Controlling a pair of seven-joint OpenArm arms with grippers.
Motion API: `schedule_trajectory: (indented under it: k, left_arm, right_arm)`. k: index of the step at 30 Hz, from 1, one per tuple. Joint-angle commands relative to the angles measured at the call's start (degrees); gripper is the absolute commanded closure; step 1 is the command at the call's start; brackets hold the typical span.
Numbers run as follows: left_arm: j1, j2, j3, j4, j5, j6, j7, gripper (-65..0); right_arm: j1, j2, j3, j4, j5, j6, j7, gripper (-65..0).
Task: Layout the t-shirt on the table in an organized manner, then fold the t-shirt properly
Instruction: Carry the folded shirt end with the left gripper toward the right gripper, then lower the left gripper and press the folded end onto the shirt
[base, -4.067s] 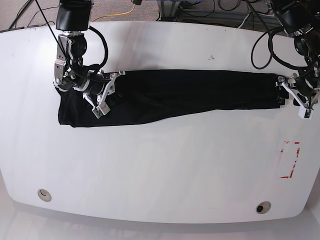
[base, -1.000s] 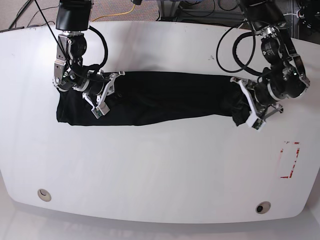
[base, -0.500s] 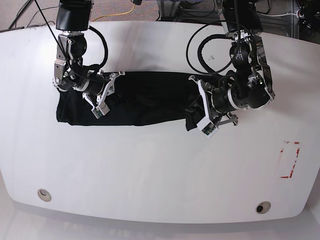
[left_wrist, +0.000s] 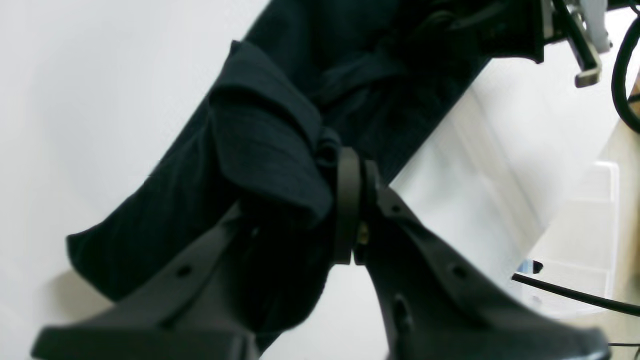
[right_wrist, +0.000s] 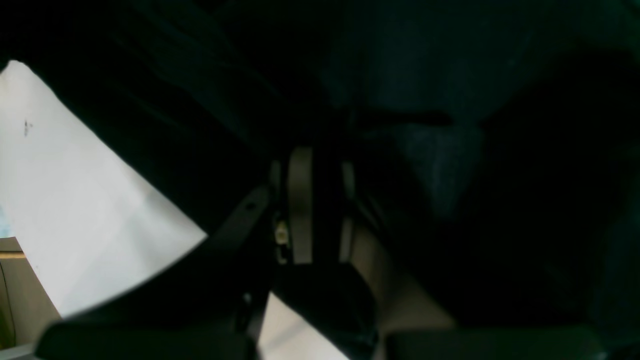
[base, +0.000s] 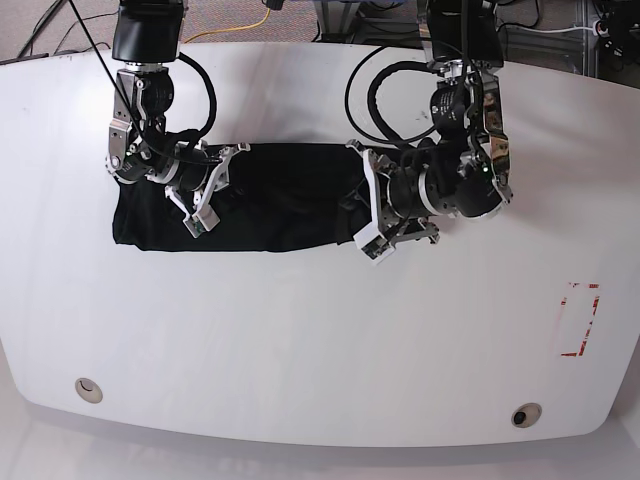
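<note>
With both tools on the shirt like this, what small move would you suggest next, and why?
Probably carry the left tool further toward the right tool: it is shut on the t-shirt end, lifted above the table, while the right tool pins the other end.

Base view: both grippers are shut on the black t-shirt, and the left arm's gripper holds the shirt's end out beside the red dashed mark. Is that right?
Not quite. Both grippers do grip the t-shirt, but the left gripper holds its end near the table's middle, folded over toward the right gripper. The red dashed mark lies bare, far off. The base view shows it.
</note>
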Motion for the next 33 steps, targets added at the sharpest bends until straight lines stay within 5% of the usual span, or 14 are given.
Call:
schedule_trajectory:
  k: [1,8,18,33]
  left_arm:
    - [-1.07,0.34,0.19,0.09,-0.78,-0.08,-2.35,-0.4]
    - [-1.07,0.25,0.19,-1.14,-0.78,-0.08,-2.35,-3.3]
    - [-1.86,1.48,0.19,-0.97,-0.87,-0.08,-2.35,-46.7]
    - [-9.07,0.60,1.69,2.20,-3.24,-0.08,-2.09,-39.3]
  right_arm:
    - [0.54,0.40,0.09,0.20,-1.81,-0.51,-1.25,-6.8]
    - [0.45,0.40,0.09,0.20,-1.73,-0.51,-1.25,-6.8]
    - [0.36,0.40,0.09,0.20,-1.73,-0.51,-1.25,-6.8]
    - [0.45,0.40,0.09,0.20,-1.99,-0.51,-1.25,-6.8]
